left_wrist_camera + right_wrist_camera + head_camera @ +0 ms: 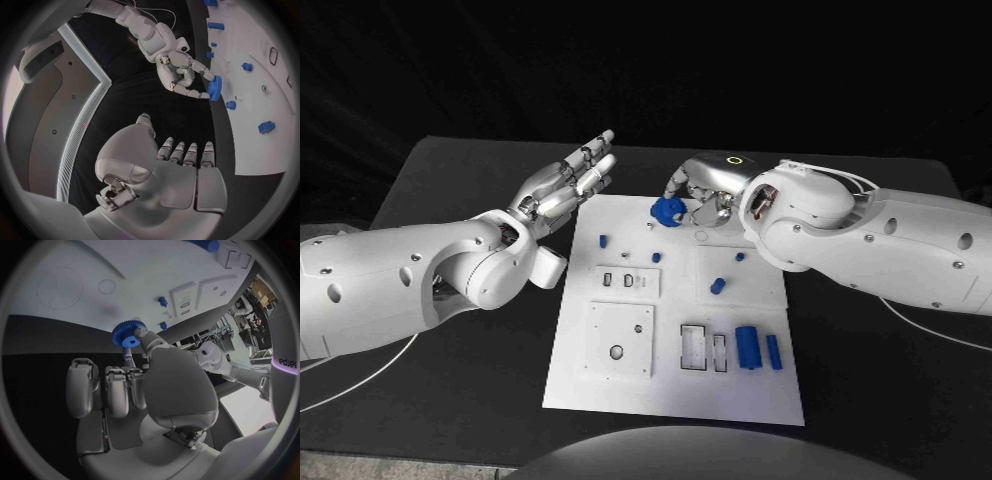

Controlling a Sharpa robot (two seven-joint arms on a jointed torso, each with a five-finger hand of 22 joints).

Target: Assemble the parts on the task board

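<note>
- Task board (678, 345), the white plate, lies in the middle of the black table (444, 170), and both arms reach in toward its far edge.
- Right hand (701, 192) sits at the board's far edge, its fingertips pinching a blue gear (666, 210) just over the board's far rim; the right wrist view shows the toothed gear (128, 333) held at the fingertips, close to the white surface.
- Left hand (571, 182) hovers beside the board's far left corner, over the table, holding nothing; its fingers are stretched out straight, lying side by side, palm turned toward the board.
- Several small blue pegs stand on the board's far half, one (604, 241) near its left edge and another (718, 286) nearer its middle.
- Two blue cylinders (749, 347) lie side by side on the board's near right part, next to rectangular cut-outs.
- A pale square block (620, 339) with a round hole rests on the board's near left part.
</note>
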